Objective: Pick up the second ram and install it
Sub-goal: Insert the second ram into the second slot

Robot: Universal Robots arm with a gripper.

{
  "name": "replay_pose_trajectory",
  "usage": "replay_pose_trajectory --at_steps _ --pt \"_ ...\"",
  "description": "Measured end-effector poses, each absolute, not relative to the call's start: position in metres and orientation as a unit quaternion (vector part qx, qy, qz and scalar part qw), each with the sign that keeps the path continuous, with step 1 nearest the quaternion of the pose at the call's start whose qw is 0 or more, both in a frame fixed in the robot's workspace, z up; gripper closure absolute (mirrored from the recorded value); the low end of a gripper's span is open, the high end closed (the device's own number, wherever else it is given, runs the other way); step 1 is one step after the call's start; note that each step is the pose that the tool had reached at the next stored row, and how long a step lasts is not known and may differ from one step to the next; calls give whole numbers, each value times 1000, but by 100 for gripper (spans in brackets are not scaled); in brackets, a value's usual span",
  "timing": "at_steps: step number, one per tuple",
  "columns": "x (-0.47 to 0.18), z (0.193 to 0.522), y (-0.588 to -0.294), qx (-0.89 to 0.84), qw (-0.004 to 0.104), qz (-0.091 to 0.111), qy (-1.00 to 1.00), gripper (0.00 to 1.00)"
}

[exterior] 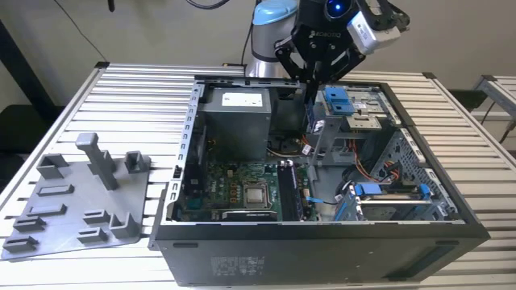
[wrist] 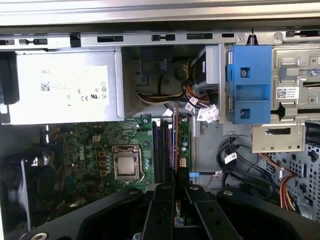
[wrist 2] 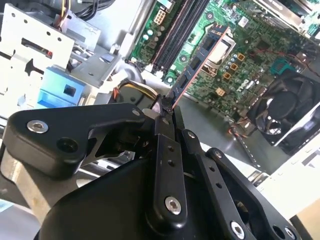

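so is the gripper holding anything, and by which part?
Yes: the gripper has its jaws shut on one end of the second ram, the rest projecting free.

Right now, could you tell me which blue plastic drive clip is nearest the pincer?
The blue plastic drive clip beside the pincer holding the dark ram stick; the other blue clip sits farther off.

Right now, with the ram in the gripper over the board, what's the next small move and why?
Probably a slow, straight descent toward the memory slots. The gripper is shut on the second ram, which runs parallel to the slots in the first wrist view, roughly over them, and hangs above the motherboard in the exterior view, not yet seated.
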State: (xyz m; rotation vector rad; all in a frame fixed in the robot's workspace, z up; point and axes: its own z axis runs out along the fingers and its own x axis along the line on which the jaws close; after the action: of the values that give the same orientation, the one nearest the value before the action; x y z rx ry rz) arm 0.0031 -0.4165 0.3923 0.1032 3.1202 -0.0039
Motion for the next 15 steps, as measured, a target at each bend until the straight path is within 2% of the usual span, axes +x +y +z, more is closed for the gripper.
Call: replay_pose_trajectory --at_steps 15 --pt "4 379 -428 33 10 -2 999 86"
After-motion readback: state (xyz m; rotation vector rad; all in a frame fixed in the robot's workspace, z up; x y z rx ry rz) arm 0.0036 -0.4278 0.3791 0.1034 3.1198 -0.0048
